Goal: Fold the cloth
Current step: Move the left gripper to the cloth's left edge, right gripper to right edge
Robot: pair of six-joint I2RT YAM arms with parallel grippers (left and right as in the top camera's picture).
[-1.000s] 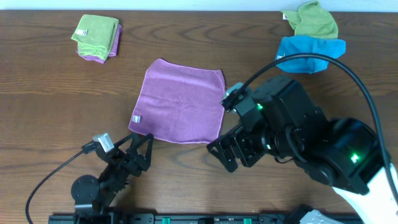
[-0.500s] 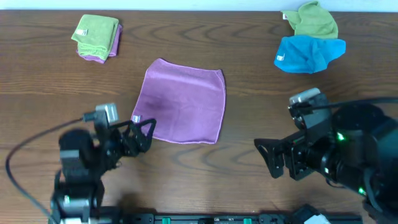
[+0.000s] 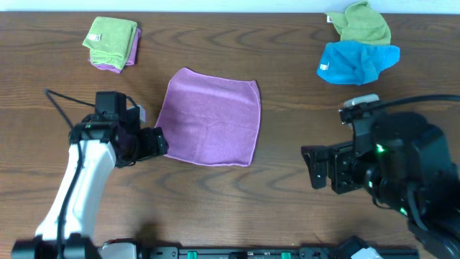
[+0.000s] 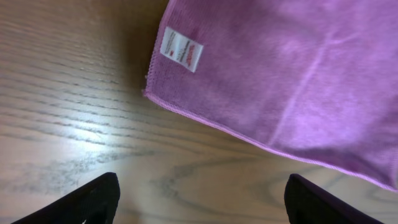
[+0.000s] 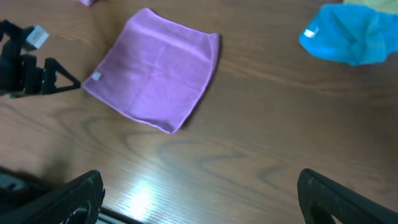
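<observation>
The purple cloth (image 3: 209, 119) lies flat and spread out on the wooden table, its small white tag (image 4: 181, 50) at the near-left corner. It also shows in the right wrist view (image 5: 153, 76). My left gripper (image 3: 154, 142) is open and empty, just left of that tagged corner, low over the table; in the left wrist view (image 4: 200, 199) the cloth edge lies just ahead of the fingers. My right gripper (image 3: 316, 167) is open and empty, well to the right of the cloth, above bare wood.
A folded light green cloth on a purple one (image 3: 112, 43) sits at the far left. A bright blue cloth (image 3: 356, 62) and a crumpled green cloth (image 3: 363, 23) sit at the far right. The table's front edge is well away from my right gripper (image 5: 200, 199).
My left gripper has moved down beside the cloth's tagged corner. My right arm has drawn back to the right, away from the cloth. The cloth has not moved.
</observation>
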